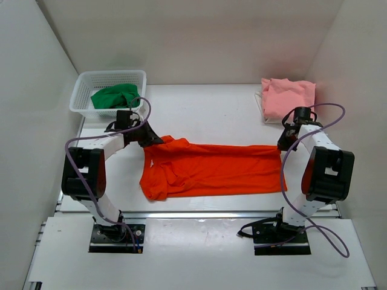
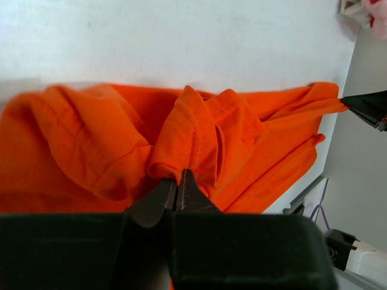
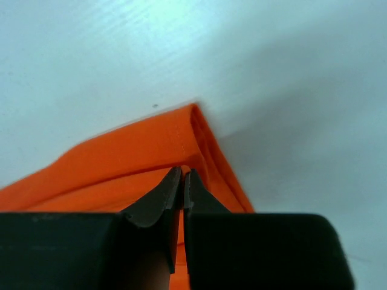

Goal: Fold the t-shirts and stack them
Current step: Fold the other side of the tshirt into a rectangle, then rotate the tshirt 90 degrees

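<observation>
Overhead view faces down; wrist views close, share orange shirt (image 1: pixel 211 169)

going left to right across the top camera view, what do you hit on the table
white basket holding the green t-shirt → left hand → orange t-shirt → pink t-shirt

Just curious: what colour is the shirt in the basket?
The shirt is green; top view.

no readable text or labels
</observation>
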Motion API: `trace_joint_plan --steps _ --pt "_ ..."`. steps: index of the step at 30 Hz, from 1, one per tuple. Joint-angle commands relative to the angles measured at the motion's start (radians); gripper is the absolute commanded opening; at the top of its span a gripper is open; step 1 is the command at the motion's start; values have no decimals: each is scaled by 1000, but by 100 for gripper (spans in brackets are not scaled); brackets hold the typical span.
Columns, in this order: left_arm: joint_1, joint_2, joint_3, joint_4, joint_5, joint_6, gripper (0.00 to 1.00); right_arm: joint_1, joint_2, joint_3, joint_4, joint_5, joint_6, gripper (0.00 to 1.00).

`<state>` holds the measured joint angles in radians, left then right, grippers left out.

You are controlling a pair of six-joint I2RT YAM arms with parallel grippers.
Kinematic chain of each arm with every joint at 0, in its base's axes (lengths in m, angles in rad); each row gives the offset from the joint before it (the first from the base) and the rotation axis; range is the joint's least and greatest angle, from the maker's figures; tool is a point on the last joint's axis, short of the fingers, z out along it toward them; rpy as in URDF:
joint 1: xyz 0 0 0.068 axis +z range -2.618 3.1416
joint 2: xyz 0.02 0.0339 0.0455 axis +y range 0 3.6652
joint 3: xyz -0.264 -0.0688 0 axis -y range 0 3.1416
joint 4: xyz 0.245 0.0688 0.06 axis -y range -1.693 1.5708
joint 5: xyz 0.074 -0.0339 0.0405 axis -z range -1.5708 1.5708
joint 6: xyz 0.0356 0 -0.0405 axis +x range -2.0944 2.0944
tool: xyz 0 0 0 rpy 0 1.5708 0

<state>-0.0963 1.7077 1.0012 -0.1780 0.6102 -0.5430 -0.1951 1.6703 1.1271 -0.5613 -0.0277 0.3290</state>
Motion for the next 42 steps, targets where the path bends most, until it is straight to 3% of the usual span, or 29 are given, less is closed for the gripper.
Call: trace_joint_plan --steps 1,16,19,21,22,23,28,31,36,42 --pt "4 -144 -55 -23 -29 54 0 -23 -89 -56 46 -9 -7 0" --pt "-19 -394 -300 -100 -76 91 0 -27 -153 -147 14 25 -7 0" --pt "-34 -430 -334 -87 -87 83 14 -29 -147 -151 -21 72 10 0" --pt "-31 -467 -371 -66 -92 72 16 -35 -152 -155 -54 92 30 0" --pt "-26 -499 -381 -54 -96 68 22 -36 -158 -165 -60 101 39 1" --pt "-22 -547 -401 -32 -98 48 36 -41 -171 -179 -63 106 50 5" --pt "-20 -730 -457 23 -161 -8 58 -47 -268 -239 -61 81 79 50" --pt "-22 -798 -435 28 -172 -23 53 -27 -331 -247 -61 78 76 59" --pt "-104 -717 -369 -47 -176 -15 44 34 -417 -247 20 7 42 59" --pt "-198 -610 -418 0 -315 -118 43 89 -298 -205 103 -74 41 60"
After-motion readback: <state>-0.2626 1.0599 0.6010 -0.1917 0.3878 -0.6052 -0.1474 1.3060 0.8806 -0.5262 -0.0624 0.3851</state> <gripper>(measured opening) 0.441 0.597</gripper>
